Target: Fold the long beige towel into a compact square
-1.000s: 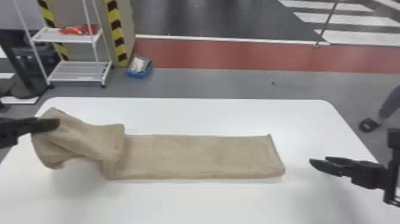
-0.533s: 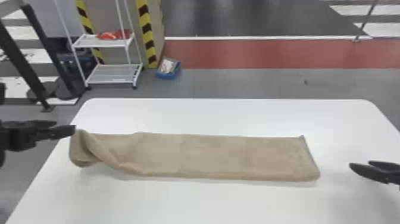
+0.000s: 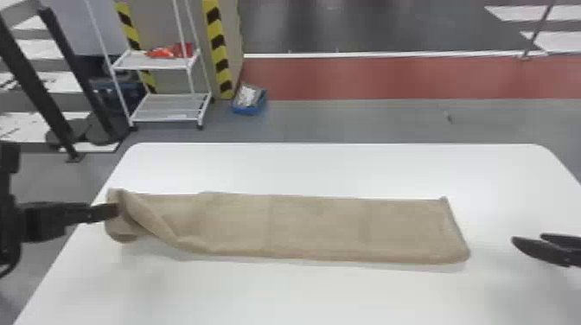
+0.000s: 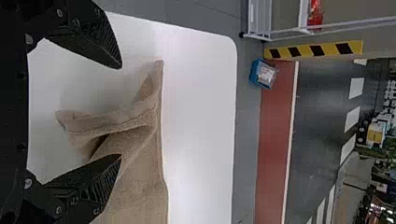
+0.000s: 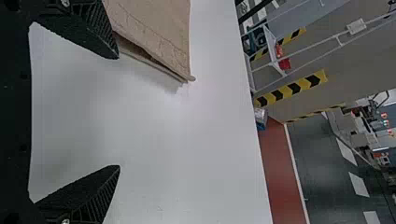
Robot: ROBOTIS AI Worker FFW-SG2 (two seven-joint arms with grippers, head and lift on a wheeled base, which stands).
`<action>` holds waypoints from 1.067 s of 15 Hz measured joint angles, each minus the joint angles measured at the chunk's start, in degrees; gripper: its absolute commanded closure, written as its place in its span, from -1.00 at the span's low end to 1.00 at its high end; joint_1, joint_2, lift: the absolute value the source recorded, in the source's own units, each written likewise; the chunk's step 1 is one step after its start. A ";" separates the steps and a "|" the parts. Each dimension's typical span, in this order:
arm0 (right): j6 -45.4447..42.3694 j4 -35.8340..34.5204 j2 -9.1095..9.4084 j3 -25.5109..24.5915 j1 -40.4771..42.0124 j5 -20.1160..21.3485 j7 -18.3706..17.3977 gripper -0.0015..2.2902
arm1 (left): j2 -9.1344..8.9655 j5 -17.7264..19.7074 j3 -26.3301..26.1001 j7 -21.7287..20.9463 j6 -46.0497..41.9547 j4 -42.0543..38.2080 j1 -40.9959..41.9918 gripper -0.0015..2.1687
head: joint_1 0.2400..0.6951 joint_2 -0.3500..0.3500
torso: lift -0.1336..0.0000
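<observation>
Towel (image 3: pixel 302 224): laid lengthwise across the table (image 3: pixel 302 294), its left end twisted and turned over, its right end flat and squared. The right wrist view shows stacked layers parting slightly at that end's edge.

Handling, as judged: light, limp and soft, with a nap that should grip well; not fragile. It will sag between holds and keep any crease pressed in, so a careless pull is likely to skew the layers.

Left gripper (image 4: pixel 120 112): fingers spread, nothing clasped, at the twisted end. Right gripper (image 5: pixel 117 112): likewise spread and empty, just beyond the squared end.

Recommended hold: pinch the left end near its corners, through every layer, once the twist is smoothed out. The squared end offers the cleaner edge. The step in hand appears to be straightening before the cross folds; a compact square is not yet made.

Surface: white, smooth, rounded at the far corners; the cloth may slide on it. Room: grey floor with a red strip (image 3: pixel 389 78), a white rack (image 3: pixel 155 62) and a blue bin (image 3: pixel 250 109) beyond the table.
</observation>
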 measured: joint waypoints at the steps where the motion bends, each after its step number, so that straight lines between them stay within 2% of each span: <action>1: 0.00 0.00 -0.01 0.08 -0.07 0.08 -0.01 -0.97 | -0.49 1.15 0.37 0.00 3.90 -2.49 0.57 -0.75 | 1.00 0.09 | -0.86; 3: 0.00 0.14 -0.01 0.36 -0.24 0.24 -0.03 -0.97 | -1.38 2.38 0.86 0.33 7.27 -5.83 1.30 -0.75 | 1.00 0.05 | -0.86; 5: 0.00 0.19 0.02 0.55 -0.30 0.25 0.05 -0.97 | -1.34 1.34 0.56 0.78 7.42 -5.54 0.58 -0.75 | 1.00 0.06 | -0.86; 11: 0.00 0.27 -0.01 0.21 0.10 0.04 0.06 -0.97 | 0.96 -0.97 -1.60 1.21 -0.79 8.60 -6.27 -0.75 | 1.00 0.14 | -0.86; 14: -0.17 0.38 -0.05 -0.08 0.36 0.01 0.06 -0.97 | 0.99 -1.04 -1.48 1.20 -1.30 7.96 -6.73 -0.75 | 1.00 0.15 | -0.86; 15: -0.31 0.46 -0.08 -0.18 0.40 0.01 0.06 -0.97 | 0.93 -0.98 -1.45 1.12 -0.45 6.30 -6.05 -0.69 | 1.00 0.14 | -0.86; 16: -0.49 0.57 -0.08 -0.24 0.44 0.01 0.06 -0.97 | 0.75 -0.65 -1.42 0.96 1.76 3.74 -4.95 -0.53 | 1.00 0.13 | -0.86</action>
